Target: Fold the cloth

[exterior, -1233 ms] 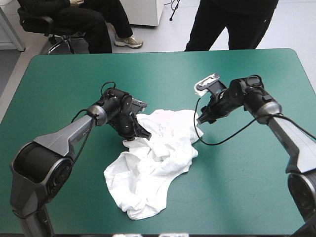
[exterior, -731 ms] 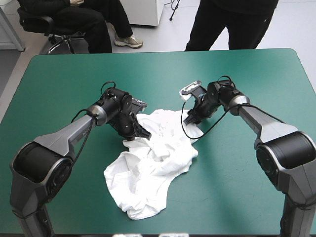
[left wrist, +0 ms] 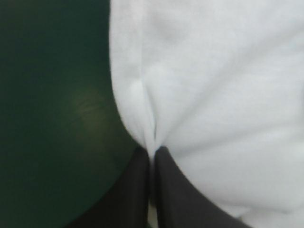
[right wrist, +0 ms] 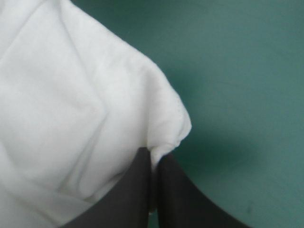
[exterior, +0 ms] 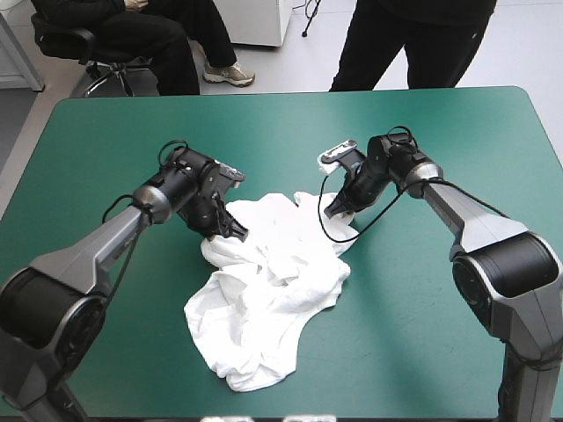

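The white T-shirt (exterior: 264,290) lies as a crumpled heap in the middle of the teal-green table (exterior: 440,352). My left gripper (exterior: 230,230) is shut on the T-shirt at the heap's far left edge; in the left wrist view the cloth (left wrist: 213,95) puckers between the black fingers (left wrist: 178,190), and the left gripper (left wrist: 153,154) holds it just above the cover. My right gripper (exterior: 338,208) is shut on the T-shirt at its far right corner. In the right wrist view that corner (right wrist: 161,137) is pinched in the right gripper (right wrist: 153,156).
Bare teal-green cover (exterior: 114,141) surrounds the heap on every side. The table's far edge (exterior: 290,95) runs behind both arms.
My right gripper came in from the right to the shirt's far right corner and shut on it. My left gripper pulled its fold a little to the left.
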You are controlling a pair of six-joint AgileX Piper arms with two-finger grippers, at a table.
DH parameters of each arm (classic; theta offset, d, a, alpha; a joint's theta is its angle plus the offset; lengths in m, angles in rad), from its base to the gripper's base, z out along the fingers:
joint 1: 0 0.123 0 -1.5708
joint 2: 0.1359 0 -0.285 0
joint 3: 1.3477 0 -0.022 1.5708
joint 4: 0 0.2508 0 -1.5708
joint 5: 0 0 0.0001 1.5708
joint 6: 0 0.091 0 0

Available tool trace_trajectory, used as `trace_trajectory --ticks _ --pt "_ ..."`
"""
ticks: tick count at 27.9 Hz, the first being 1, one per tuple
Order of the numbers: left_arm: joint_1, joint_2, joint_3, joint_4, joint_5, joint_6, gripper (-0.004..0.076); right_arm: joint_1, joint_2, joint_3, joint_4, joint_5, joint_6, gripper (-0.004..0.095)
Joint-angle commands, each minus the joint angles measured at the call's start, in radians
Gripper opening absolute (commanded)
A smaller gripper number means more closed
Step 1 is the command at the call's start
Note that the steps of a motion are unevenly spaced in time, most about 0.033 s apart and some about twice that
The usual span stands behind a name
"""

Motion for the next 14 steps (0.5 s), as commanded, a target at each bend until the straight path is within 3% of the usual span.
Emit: trace_trajectory --ticks 1,6,14 --pt "0.012 -0.165 -0.060 0.045 0.031 -0.005 -0.0017 -0.018 -0.137 -0.113 -0.044 0.043 0.041 -0.0017" --pt "0.012 -0.327 -0.174 0.061 0.066 0.000 -0.0017 -0.022 -0.257 -0.246 -0.118 0.122 0.092 -0.0017" --pt "0.012 -0.478 -0.433 0.060 0.088 0.026 -0.0017 -0.022 -0.429 -0.450 -0.161 0.157 0.134 -0.0017"
